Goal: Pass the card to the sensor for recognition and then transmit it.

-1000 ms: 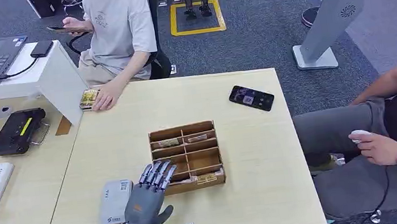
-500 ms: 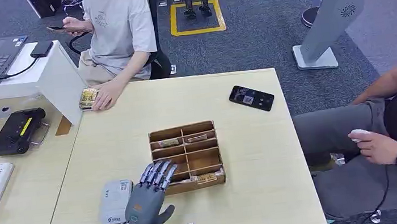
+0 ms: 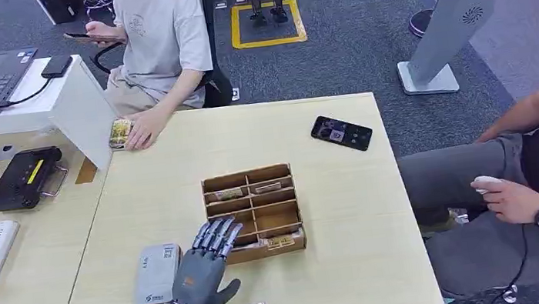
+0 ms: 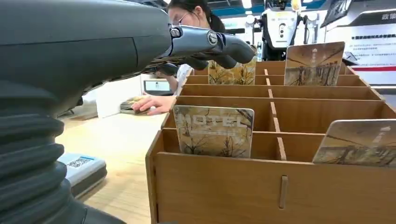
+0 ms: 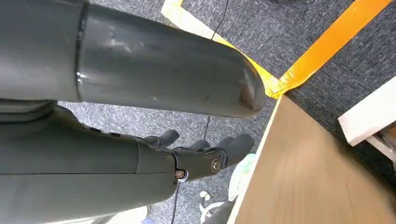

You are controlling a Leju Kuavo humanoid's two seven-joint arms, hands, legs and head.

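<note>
Several hotel cards stand upright in the compartments of the wooden card box (image 3: 254,212) near the table's middle; the nearest, printed "HOTEL" (image 4: 214,131), sits in the near-left slot with its top edge above the divider. The left hand (image 3: 205,268) hovers at the box's near-left corner, fingers (image 3: 215,237) stretched out flat and apart over the near compartments, holding nothing. Just left of it lies the grey card reader (image 3: 156,273) with a label on top. The right hand (image 5: 205,154) hangs beside the table (image 3: 343,267) over the carpet, fingers loosely extended and empty.

By its look, the card is thin, stiff and light, with a smooth printed face that could slip. Only the exposed top strip offers a hold, so a pinch across both faces there seems best, lifting straight up to clear the slot walls. Squeezing the edges might bow it or tip the light box.
</note>
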